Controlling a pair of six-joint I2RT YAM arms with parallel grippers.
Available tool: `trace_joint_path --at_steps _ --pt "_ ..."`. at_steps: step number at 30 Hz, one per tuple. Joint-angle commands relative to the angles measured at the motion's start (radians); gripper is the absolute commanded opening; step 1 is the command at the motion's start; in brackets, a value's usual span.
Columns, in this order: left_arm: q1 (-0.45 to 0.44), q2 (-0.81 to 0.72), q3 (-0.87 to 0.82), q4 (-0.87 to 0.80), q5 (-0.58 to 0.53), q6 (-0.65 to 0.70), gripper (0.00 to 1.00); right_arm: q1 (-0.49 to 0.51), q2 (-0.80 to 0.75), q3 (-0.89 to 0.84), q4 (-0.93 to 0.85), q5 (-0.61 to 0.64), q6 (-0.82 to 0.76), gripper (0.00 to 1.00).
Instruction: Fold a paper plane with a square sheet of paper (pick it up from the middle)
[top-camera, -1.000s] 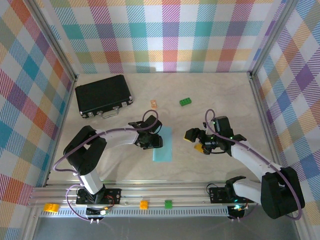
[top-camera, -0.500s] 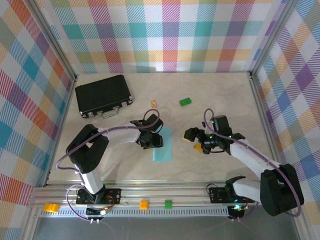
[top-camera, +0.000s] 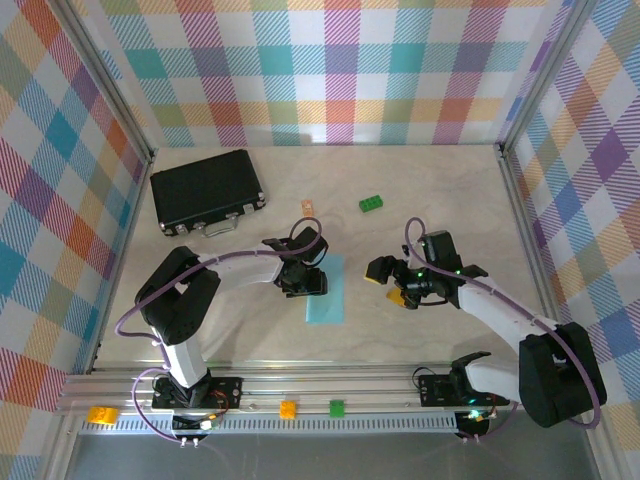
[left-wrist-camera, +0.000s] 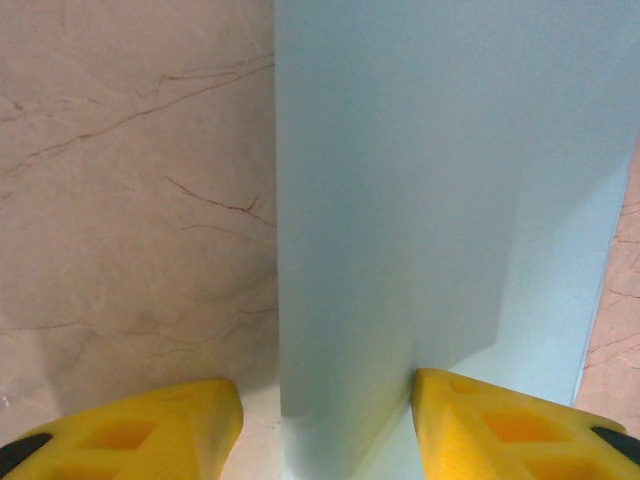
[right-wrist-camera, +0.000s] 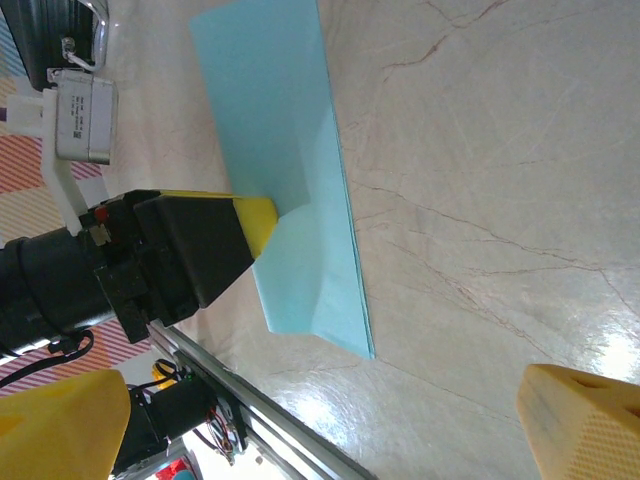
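Note:
The light blue square sheet of paper (top-camera: 328, 290) lies on the table folded into a long rectangle, not a pointed dart. My left gripper (top-camera: 308, 281) is open at its left long edge. In the left wrist view the upper layer (left-wrist-camera: 440, 200) rises between the yellow fingertips (left-wrist-camera: 500, 425), one finger on the bare table and the other over the paper. My right gripper (top-camera: 395, 283) hangs open to the right of the sheet, apart from it. The right wrist view shows the sheet (right-wrist-camera: 280, 130) with the left gripper's yellow finger (right-wrist-camera: 255, 215) touching it.
A black case (top-camera: 205, 190) lies at the back left. A green brick (top-camera: 372, 203) and a small orange piece (top-camera: 308, 207) lie behind the paper. Loose bricks (top-camera: 288, 408) sit on the front rail. Patterned walls close in three sides.
The left gripper has stayed at the paper's edge. The right gripper has drifted a little to the left. The paper has stayed in place.

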Motion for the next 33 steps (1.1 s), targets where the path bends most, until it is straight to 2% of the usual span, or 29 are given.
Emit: trace_joint_path --at_steps 1,6,16,33 --pt "0.009 0.106 -0.046 0.023 -0.014 0.003 0.52 0.009 0.01 0.022 0.016 0.006 0.004 0.99" --pt "0.009 0.108 -0.056 0.03 -0.016 -0.016 0.5 0.013 0.018 0.025 0.022 0.008 0.005 0.99" --pt "0.01 0.115 -0.063 0.048 -0.002 -0.045 0.54 0.022 0.028 0.025 0.026 0.011 0.01 1.0" --pt "0.005 0.132 -0.067 0.073 0.01 0.003 0.54 0.059 0.059 0.028 0.06 0.031 0.029 0.98"
